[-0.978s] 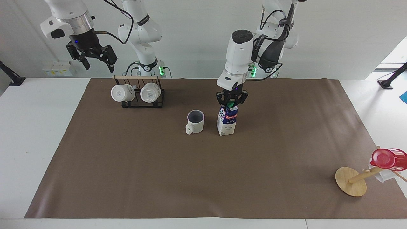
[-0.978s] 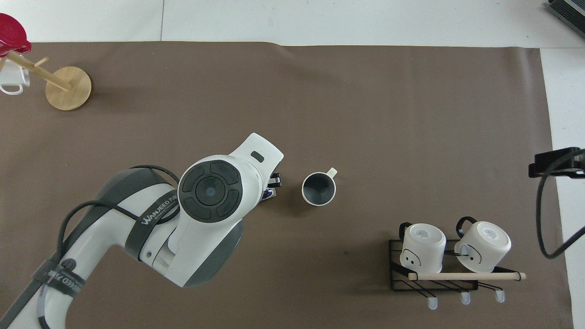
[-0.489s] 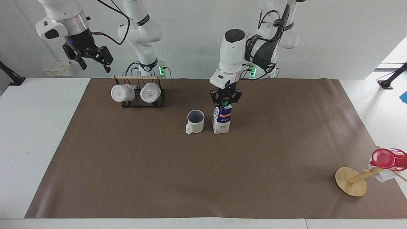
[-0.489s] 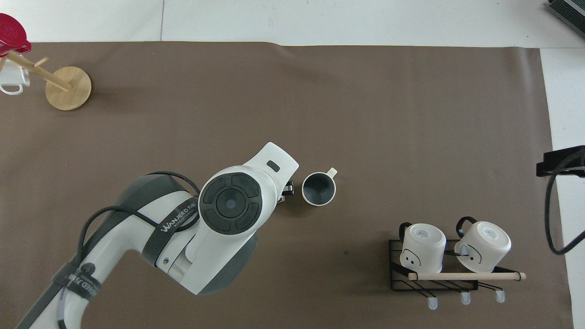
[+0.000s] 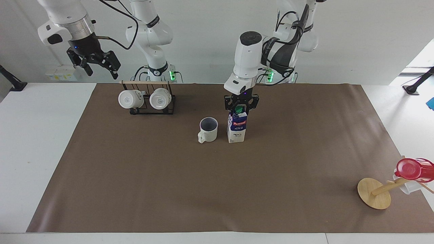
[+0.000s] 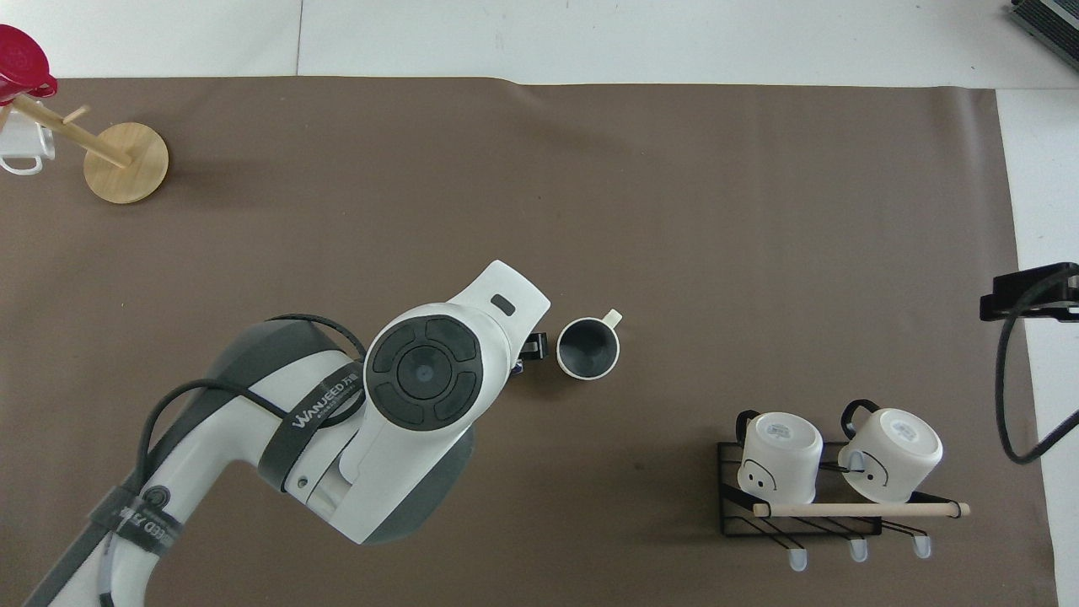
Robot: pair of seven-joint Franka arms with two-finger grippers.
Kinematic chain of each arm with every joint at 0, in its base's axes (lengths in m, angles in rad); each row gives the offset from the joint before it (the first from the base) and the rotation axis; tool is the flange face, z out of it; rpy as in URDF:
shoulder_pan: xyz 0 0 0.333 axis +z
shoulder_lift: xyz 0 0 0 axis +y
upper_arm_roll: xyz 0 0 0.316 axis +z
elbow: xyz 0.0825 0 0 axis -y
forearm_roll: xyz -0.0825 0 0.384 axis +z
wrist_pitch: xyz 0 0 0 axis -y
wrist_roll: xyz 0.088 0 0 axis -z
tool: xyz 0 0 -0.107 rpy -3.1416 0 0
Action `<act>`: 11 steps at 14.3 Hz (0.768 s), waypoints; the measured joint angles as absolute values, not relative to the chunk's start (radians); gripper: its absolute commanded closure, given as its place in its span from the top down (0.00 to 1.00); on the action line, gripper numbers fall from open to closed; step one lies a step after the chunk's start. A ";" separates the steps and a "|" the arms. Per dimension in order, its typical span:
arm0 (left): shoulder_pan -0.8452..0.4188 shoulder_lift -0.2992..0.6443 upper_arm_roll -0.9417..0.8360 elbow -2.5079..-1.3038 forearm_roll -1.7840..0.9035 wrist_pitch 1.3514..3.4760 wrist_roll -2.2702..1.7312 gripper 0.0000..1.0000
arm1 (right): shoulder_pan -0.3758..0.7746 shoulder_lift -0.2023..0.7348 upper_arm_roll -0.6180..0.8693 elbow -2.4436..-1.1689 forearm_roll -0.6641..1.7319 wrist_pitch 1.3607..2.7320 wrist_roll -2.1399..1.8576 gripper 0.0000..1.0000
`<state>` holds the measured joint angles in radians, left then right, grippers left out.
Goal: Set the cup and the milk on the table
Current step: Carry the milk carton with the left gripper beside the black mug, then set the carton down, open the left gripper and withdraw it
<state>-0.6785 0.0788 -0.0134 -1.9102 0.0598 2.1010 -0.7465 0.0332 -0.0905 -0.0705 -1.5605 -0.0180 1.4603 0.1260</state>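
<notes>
The cream-white cup (image 5: 208, 129) (image 6: 587, 348) stands upright on the brown sheet of the table (image 5: 217, 189), its handle turned away from the robots. Close beside it, toward the left arm's end, the blue-and-white milk (image 5: 236, 128) stands upright on the sheet. My left gripper (image 5: 241, 107) points straight down over the carton's top, open, with a finger on either side of the green cap. In the overhead view the left arm (image 6: 421, 371) covers nearly all of the milk. My right gripper (image 5: 96, 66) hangs open and empty in the air, above the mug rack's end of the table.
A black wire rack (image 5: 147, 100) (image 6: 834, 472) holding two white mugs sits near the right arm's base. A round wooden disc stand (image 5: 374, 193) (image 6: 126, 150) carrying a red mug and a white mug stands at the left arm's end, farthest from the robots.
The left gripper carried the milk closer to the cup, stood it straight on the sheet and opened its fingers. The right gripper hardly moved.
</notes>
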 measured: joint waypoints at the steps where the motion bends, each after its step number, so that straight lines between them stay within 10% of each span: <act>1: -0.678 0.075 -0.011 -1.887 0.060 2.060 -0.747 1.00 | 0.033 -0.090 -0.071 -1.560 -0.018 1.460 0.126 1.00; 11: -0.471 0.016 0.035 -1.671 0.060 1.727 -0.346 1.00 | 0.033 -0.090 -0.071 -1.560 -0.018 1.460 0.126 1.00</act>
<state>-0.4706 0.0161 0.0346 -1.6710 0.0598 1.7274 -0.3457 0.0332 -0.0905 -0.0707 -1.5601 -0.0180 1.4603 0.1260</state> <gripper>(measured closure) 0.000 0.000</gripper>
